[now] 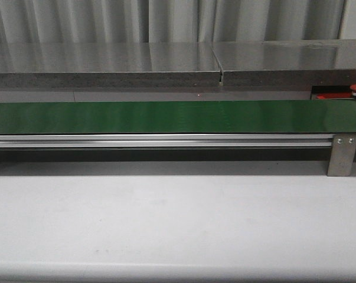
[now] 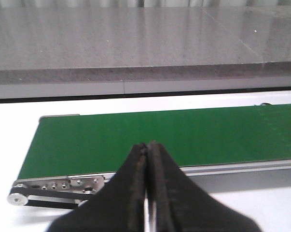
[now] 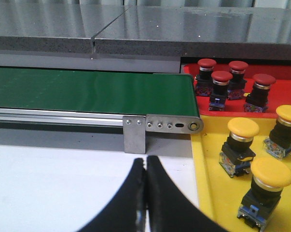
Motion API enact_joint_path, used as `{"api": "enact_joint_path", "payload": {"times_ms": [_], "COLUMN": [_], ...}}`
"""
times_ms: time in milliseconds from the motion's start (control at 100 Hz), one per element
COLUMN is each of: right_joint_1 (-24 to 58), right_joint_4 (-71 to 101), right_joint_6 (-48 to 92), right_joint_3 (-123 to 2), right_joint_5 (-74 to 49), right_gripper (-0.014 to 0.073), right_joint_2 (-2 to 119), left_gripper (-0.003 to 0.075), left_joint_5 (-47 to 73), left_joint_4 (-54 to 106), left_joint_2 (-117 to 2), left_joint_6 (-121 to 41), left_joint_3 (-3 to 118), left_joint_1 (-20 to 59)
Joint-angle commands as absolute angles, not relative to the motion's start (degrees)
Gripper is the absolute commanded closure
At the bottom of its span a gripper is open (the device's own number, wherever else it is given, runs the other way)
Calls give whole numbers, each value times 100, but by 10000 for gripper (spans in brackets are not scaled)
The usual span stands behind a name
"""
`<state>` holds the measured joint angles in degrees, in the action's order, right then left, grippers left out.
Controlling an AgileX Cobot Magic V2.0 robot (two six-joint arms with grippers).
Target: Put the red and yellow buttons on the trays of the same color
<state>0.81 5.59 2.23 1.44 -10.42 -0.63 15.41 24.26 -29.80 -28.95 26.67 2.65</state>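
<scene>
The right arm is waiting and the left arm is moving, both with nothing held: the left gripper (image 2: 147, 150) and the right gripper (image 3: 145, 164) are each showing their fingers pressed together, empty, over the white table (image 1: 178, 224). The green belt (image 1: 166, 117) is lying bare, so no button seems due for sorting yet. At the belt's right end, four red buttons (image 3: 221, 82) are standing upright on the red tray (image 3: 280, 82), the yellow buttons (image 3: 242, 133) on the nearer yellow tray (image 3: 208, 183), apparently already sorted by colour.
</scene>
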Motion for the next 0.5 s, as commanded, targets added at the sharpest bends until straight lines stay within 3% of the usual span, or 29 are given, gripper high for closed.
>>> {"api": "enact_joint_path", "payload": {"times_ms": [0, 230, 490], "right_joint_1": [87, 87, 87], "right_joint_4": [494, 494, 494], "right_joint_6": [234, 234, 234], "right_joint_3": [48, 48, 48], "right_joint_5": [-551, -551, -551], "right_gripper": [660, 660, 660], "right_joint_2": [-134, -134, -134], "left_gripper": [739, 739, 739], "left_joint_5": [773, 49, -289], "left_joint_4": [1659, -219, -449], "left_joint_2": [-2739, -1906, -885], "left_joint_6": [-1922, 0, 191], "left_joint_3": [2546, 1561, 608], "left_joint_1": [298, 298, 298]}}
